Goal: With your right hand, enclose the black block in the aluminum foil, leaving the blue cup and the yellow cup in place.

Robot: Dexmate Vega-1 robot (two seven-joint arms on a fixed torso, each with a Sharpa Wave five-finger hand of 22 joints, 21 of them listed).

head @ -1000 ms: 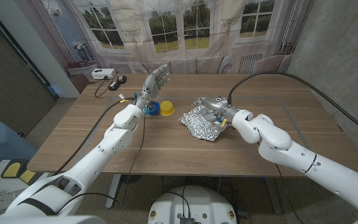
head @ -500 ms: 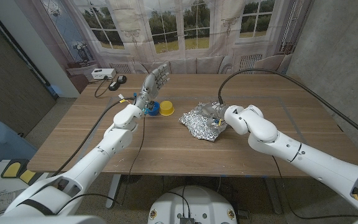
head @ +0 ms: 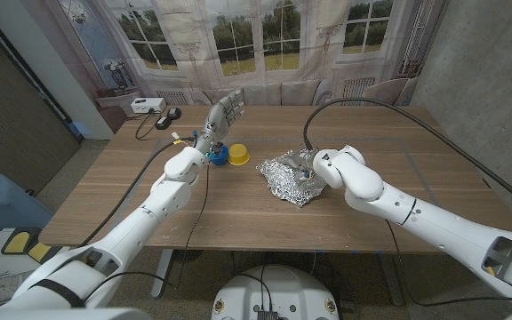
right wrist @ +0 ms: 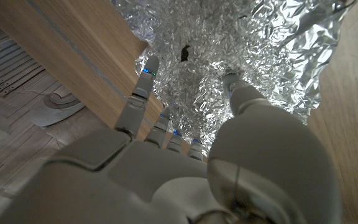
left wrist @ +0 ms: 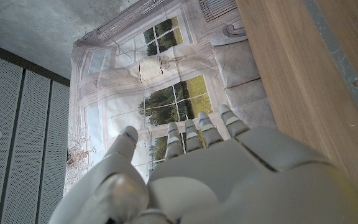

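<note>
Left hand point(head: 224, 113) raised upper left of centre in the head view, fingers spread and upright, holding nothing, above the blue cup point(head: 213, 156); yellow cup point(head: 237, 156) just beside it on the bench point(head: 238, 213). Both cups stand close to the foil. Centre of frame: crumpled aluminum foil point(head: 284, 178), with the right hand point(head: 309, 164) on its right side. Wrist view shows right-hand fingers point(right wrist: 143, 87) spread and laid on the foil, thumb apart; whether they pinch a fold, cannot tell. Small dark gap in the foil point(right wrist: 184, 53) — probably the black block showing through. Judgement: block mostly covered, not sealed. To do well, press loose edges inward over that gap and push down rather than sideways, so the bundle does not slide towards the cups.
</note>
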